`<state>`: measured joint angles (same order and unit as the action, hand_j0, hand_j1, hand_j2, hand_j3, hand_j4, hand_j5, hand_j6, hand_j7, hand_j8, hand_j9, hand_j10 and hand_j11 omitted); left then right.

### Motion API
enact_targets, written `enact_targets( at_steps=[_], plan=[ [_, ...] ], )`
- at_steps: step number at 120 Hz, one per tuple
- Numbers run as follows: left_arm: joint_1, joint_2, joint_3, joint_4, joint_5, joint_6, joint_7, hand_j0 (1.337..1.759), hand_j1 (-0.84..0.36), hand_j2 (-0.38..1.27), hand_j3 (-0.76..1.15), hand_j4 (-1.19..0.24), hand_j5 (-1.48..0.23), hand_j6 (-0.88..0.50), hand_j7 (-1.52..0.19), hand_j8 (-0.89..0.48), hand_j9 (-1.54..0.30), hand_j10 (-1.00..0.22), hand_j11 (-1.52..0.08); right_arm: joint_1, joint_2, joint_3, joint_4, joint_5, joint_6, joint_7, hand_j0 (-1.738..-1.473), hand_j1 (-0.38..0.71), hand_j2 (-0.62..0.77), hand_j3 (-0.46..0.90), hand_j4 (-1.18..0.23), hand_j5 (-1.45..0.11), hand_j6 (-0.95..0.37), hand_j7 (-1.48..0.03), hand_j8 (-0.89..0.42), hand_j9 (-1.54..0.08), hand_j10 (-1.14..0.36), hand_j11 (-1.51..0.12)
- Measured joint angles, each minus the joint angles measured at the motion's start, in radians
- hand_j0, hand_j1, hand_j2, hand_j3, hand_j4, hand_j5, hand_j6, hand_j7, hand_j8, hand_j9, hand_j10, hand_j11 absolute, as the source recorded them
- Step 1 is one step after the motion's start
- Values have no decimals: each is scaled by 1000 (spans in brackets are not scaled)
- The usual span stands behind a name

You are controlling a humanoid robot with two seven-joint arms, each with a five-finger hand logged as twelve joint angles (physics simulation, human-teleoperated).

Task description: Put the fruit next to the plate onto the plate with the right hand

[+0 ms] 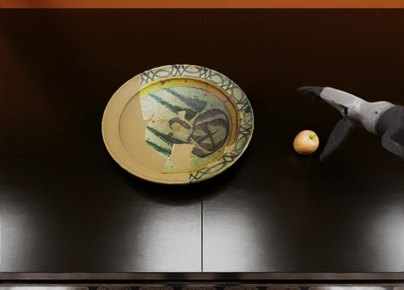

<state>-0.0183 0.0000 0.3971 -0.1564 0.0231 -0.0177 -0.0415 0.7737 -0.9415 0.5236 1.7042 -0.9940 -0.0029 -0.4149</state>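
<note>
Right hand (356,112) in from the right edge, hovering over the dark desk (265,227), fingers (335,138) spread wide and released, grasping nothing. Apple (306,141) on the bare desk, not on the plate (120,122): near its right rim but clearly apart from it. Between plate and hand, and much closer to the hand.

Just left of the lower fingertip, seemingly without contact; height of the hand above the desk hard to judge from this single view. Roughly at the mouth of the open fork formed by the upper and lower fingers, toward its lower side. Round, so no long axis to line up with.

Nothing in the way between apple and plate. Left arm nowhere in the picture, so only the right within reach.

Likely next: shift a little left and down to bring the spread fingers around the apple, close, lift, then carry left onto the plate. Main risk: nudging the apple with a fingertip and rolling it off toward the plate or the desk's edge.
</note>
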Motion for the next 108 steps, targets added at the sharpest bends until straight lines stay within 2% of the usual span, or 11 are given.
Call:
enact_targets(
  at_steps=[26,36,44,85,108],
  plan=[
    [1,0,0,0,0,0,0,1658,69,47,0,-234,-304,-234,-304,-234,-304,-234,-304,-44,23,-62,11,-82,-147,-5,-1658,-177,-26,0,-151,-190,-154,-189,-152,-190,-150,-190],
    [1,0,0,0,0,0,0,1658,69,47,0,-234,-304,-234,-304,-234,-304,-234,-304,-56,53,-73,9,-124,-181,-48,-1658,-148,-30,0,-175,-222,-178,-221,-176,-221,-175,-221],
    [0,0,0,0,0,0,0,1658,69,47,0,-234,-304,-234,-304,-234,-304,-234,-304,-62,72,-82,3,-157,-199,-68,-1658,-130,-33,0,-191,-242,-193,-241,-192,-241,-190,-241],
    [0,0,0,0,0,0,0,1658,69,47,0,-234,-304,-234,-304,-234,-304,-234,-304,-76,188,-102,-100,-259,-223,-90,-1658,-23,-51,0,-279,-357,-281,-356,-280,-357,-278,-357],
    [0,0,0,0,0,0,0,1658,69,47,0,-234,-304,-234,-304,-234,-304,-234,-304,-70,202,-124,-100,-279,-222,-138,-1658,17,-57,0,-312,-401,-314,-400,-313,-401,-312,-400]
  ],
)
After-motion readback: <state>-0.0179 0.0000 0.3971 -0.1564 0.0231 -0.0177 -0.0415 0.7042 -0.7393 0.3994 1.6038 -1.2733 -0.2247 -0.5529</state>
